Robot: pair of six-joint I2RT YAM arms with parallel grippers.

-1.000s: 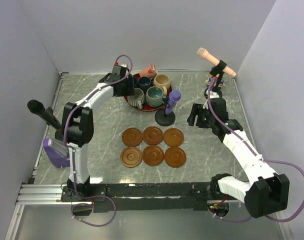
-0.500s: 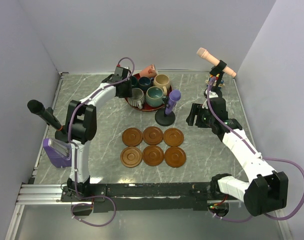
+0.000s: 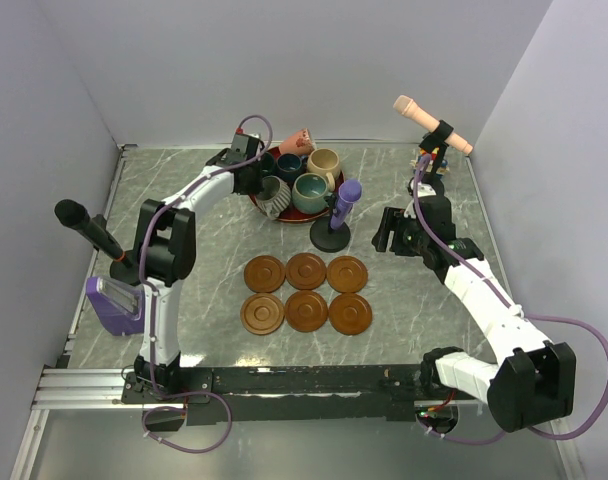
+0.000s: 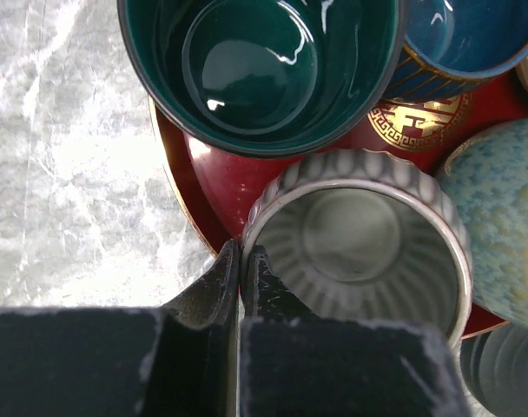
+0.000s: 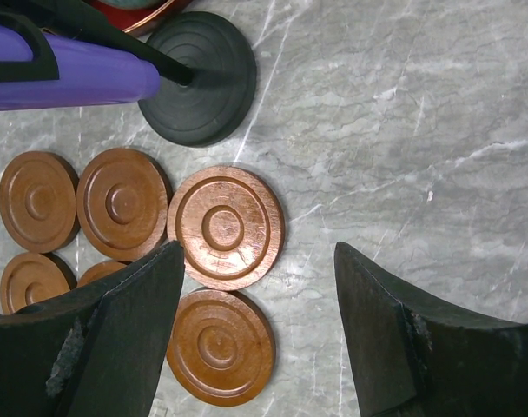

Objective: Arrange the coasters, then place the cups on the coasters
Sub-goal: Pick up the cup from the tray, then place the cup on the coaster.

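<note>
Six brown coasters [image 3: 306, 290] lie in two rows of three at mid-table; the right wrist view shows them too, the nearest being a coaster [image 5: 225, 228]. The cups crowd a red plate [image 3: 284, 216]: grey ribbed cup [image 3: 275, 197], teal [image 3: 309, 192], beige [image 3: 324, 162], dark blue [image 3: 289, 165], pink [image 3: 297, 141]. My left gripper [image 3: 256, 180] is shut on the rim of the grey ribbed cup [image 4: 359, 239], one finger inside and one outside, beside the dark green cup [image 4: 255, 69]. My right gripper [image 3: 389, 232] hovers open right of the coasters, holding nothing.
A purple microphone [image 3: 339, 215] on a black base stands between plate and coasters. A peach microphone [image 3: 431, 125] stands at the back right, a black one [image 3: 84, 228] at the left, with a purple object [image 3: 112, 303] beneath it.
My left gripper has edged toward the grey ribbed cup and closed on its rim. The right arm has barely moved.
</note>
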